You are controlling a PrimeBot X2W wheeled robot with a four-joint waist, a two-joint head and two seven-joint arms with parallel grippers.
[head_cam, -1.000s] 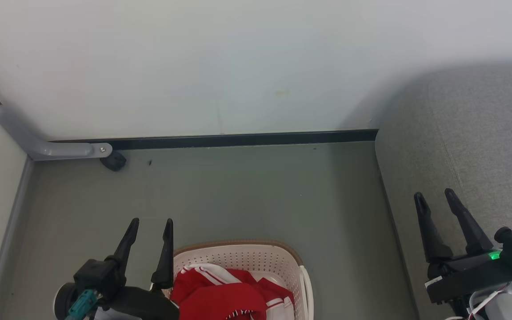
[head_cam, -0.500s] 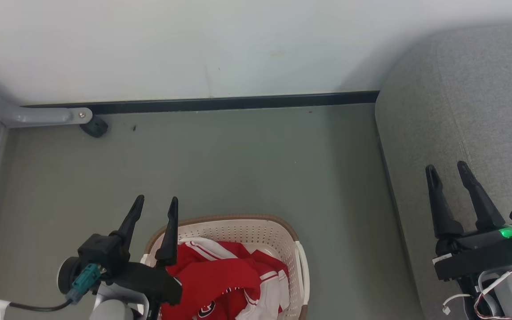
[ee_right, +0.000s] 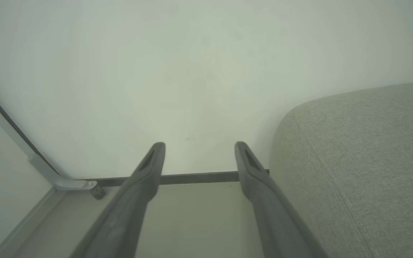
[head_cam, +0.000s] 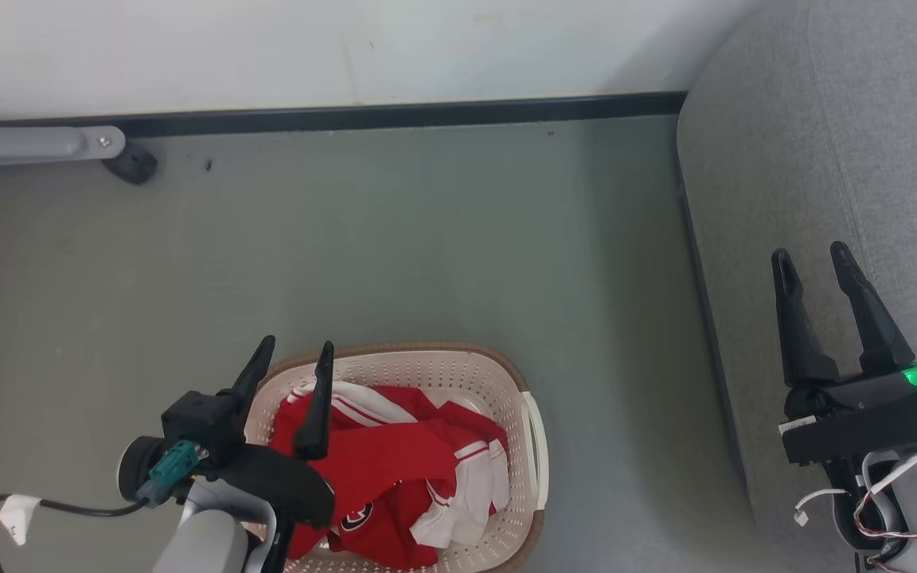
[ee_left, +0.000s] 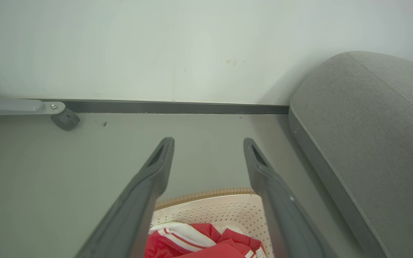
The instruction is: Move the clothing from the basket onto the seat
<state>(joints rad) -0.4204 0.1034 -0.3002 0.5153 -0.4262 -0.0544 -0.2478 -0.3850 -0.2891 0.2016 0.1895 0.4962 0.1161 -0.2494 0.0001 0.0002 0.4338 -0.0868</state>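
We take the basket (head_cam: 427, 348) as our landmark. It stands on the grey-green floor (head_cam: 427, 239), cream and perforated, with a brown rim. The clothing (head_cam: 395, 465) lies crumpled inside it, a red shirt with white bands, and its dark round emblem (head_cam: 355, 517) shows toward the basket's near left part.

The left pincer (head_cam: 297, 345) hangs over the basket's left end with its two dark fingers spread and nothing between them. Both fingertips show at or just past the far left rim. In the left wrist view the fingers frame the basket's far rim and a patch of red cloth. We cannot tell how close they are to the cloth.

The right pincer (head_cam: 810, 251) is well to the right of the basket, over the near edge of the seat (head_cam: 825, 119). Its fingers are parted and empty, and a green light (head_cam: 916, 374) glows at its base.

The grey seat lies right of the basket, with a strip of bare floor between them. Beyond the basket a dark baseboard (head_cam: 387, 115) runs along the pale wall (head_cam: 267, 40). Beyond it and to the left, a grey metal leg (head_cam: 29, 143) ends at a dark caster (head_cam: 130, 165). Left of the basket's near end trails a dark cable (head_cam: 68, 504) with a white tag.
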